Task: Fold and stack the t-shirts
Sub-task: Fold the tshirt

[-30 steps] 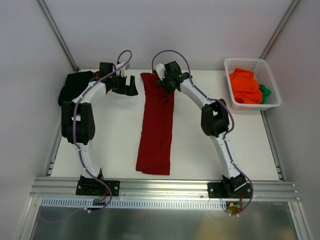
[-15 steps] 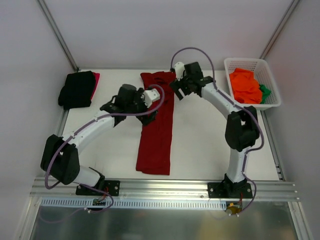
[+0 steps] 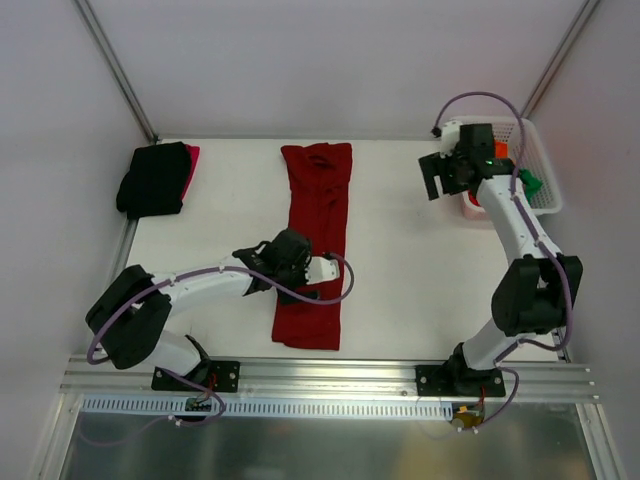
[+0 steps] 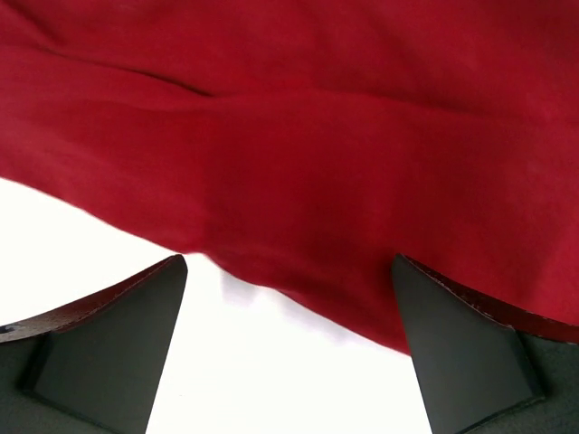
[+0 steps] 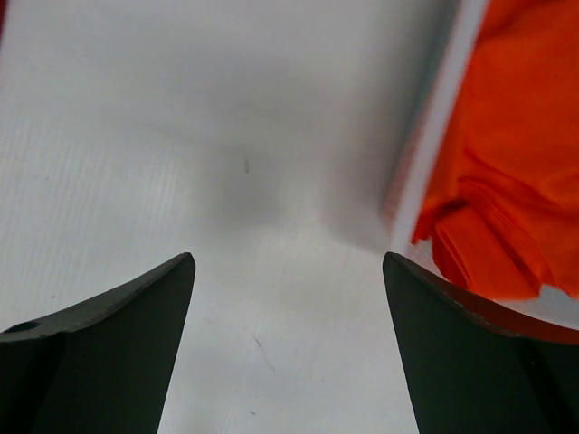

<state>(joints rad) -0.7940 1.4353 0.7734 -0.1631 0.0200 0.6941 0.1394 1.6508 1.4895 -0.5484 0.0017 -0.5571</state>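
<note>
Top: overhead, whole table [image 3: 400,260]. Left wrist: close on dark red t-shirt [image 4: 362,136]. Right wrist: basket [image 5: 425,136].

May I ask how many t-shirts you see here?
5: dark red t-shirt, centre; black t-shirt and bright red t-shirt, far left; orange t-shirt, green t-shirt in white basket; others possibly hidden.

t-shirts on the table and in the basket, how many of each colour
dark red t-shirt: 1
black t-shirt: 1
bright red t-shirt: 1, only an edge shows at the black one's side
orange t-shirt: 1 seen, heap partly hidden
green t-shirt: 1
total: 5
</note>
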